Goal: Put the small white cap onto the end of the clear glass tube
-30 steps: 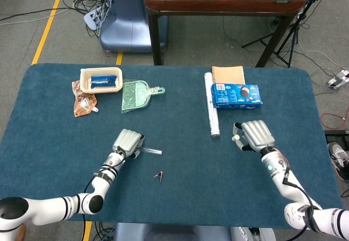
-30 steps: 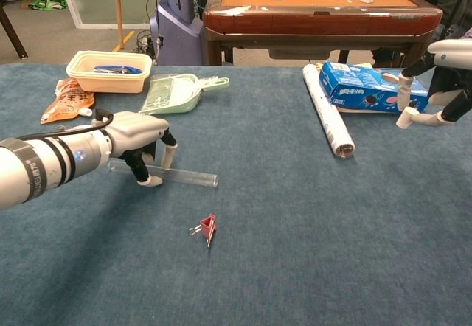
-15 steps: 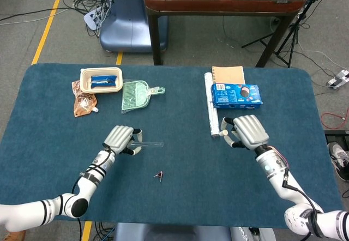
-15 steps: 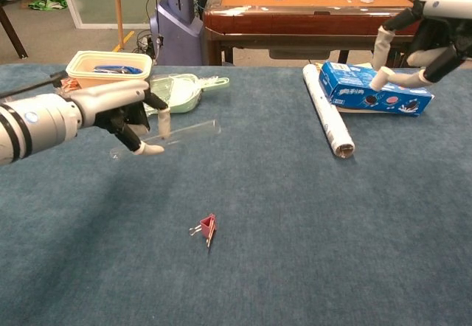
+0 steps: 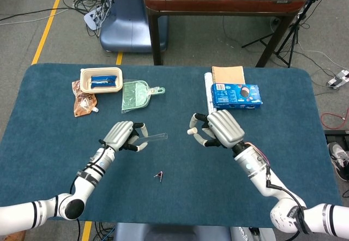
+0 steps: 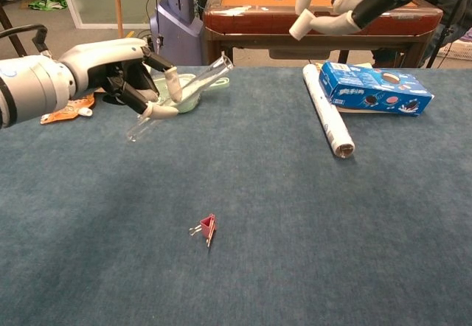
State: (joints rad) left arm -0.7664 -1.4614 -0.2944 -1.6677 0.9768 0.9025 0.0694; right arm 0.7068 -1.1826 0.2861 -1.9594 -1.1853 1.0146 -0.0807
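Left hand point(image 6: 129, 75) gripping tube point(image 6: 181, 97) tilted up mid-left, open end offered; right hand point(image 5: 218, 129) pinching cap point(image 5: 191, 132), centre.

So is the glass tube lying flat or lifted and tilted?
Lifted and tilted: the left hand holds the glass tube above the table, open end angled upward.

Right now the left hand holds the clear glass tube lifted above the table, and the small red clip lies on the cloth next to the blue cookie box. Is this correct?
Not quite. The left hand does hold the clear glass tube above the table, but the small red clip lies alone on the cloth near the front middle, far from the blue cookie box. The chest view shows this.
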